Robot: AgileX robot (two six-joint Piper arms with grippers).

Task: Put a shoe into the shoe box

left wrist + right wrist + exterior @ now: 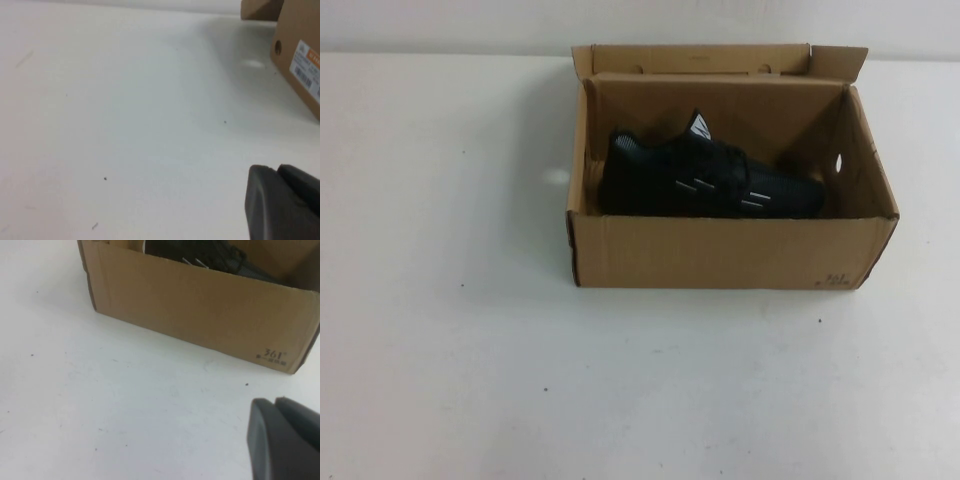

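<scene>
Now our left hand (282, 205) rests low over the bare desk (125, 125) beside the box's labelled end, and our right hand (285, 440) sits near the front wall; both are clenched. Ahead, the shoe (705, 180) already lies inside the shoe box (720, 250), lid flap open. We judge it best to keep both hands clear of the cardboard.

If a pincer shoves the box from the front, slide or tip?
Probably slides: the box is low, wide and sits flat on the smooth table. The shoe inside adds weight low down. Thin cardboard walls may flex. Left pincer and right pincer sit clear.
</scene>
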